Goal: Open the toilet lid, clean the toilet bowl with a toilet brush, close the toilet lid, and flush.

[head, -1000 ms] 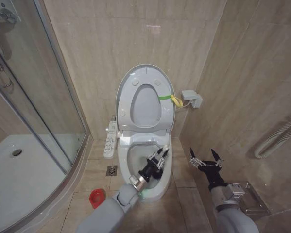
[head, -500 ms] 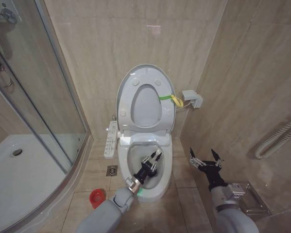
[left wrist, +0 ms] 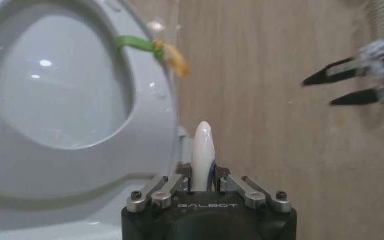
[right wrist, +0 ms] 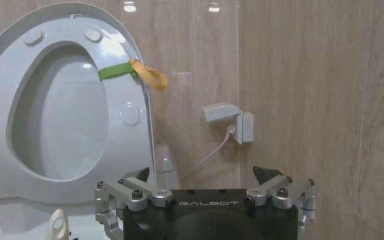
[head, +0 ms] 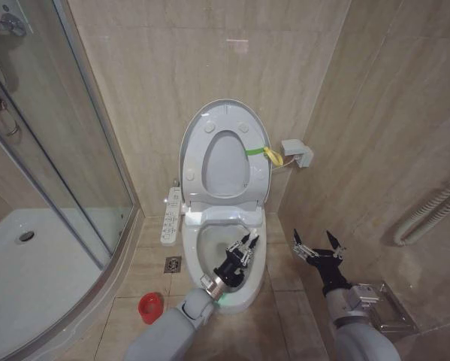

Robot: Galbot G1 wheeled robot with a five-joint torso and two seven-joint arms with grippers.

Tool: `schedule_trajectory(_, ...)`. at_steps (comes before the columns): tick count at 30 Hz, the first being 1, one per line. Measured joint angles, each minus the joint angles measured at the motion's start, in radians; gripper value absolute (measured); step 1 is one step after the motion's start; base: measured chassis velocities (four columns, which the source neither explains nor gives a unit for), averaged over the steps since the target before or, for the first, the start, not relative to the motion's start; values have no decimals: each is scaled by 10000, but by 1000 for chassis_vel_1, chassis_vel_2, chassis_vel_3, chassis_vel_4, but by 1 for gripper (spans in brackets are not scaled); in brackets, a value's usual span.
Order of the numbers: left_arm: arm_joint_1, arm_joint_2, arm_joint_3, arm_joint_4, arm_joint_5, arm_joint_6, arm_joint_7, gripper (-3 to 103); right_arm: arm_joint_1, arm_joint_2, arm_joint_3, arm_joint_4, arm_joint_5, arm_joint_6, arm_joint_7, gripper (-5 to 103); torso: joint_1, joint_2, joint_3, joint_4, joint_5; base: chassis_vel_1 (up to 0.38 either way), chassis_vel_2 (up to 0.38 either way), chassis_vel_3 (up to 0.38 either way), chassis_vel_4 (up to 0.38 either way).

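Left gripper [head: 245, 244] (over toilet bowl [head: 209, 242]) grips toilet brush [left wrist: 202, 152].

The left end effector [left wrist: 203, 186] sits w/ its fingers [left wrist: 154, 192] closed on the pale handle of the toilet brush [left wrist: 203, 155], which stands up between them w/ its rounded tip on top. Behind is the raised toilet lid [left wrist: 148, 107] w/ the white seat ring [left wrist: 18, 165] against it, and a green-yellow band [left wrist: 153, 49] at its edge. Farther off, near the beige tiled wall [left wrist: 259, 100], the right end effector [left wrist: 352, 85] shows blurred, its dark fingers apart.
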Motion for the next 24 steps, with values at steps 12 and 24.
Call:
schedule_trajectory(12, -858, -329, 17, 18, -35, 262, -193, 20, 0, 0, 0, 0, 0, 0, 0, 100, 1, 0, 1, -3, 1, 0, 0, 0, 0)
schedule_trajectory(24, -313, -475, 160, 712, -39, 140, -129, 20, 0, 0, 0, 0, 0, 0, 0, 100, 0, 0, -1, 2, 1, 0, 0, 0, 0)
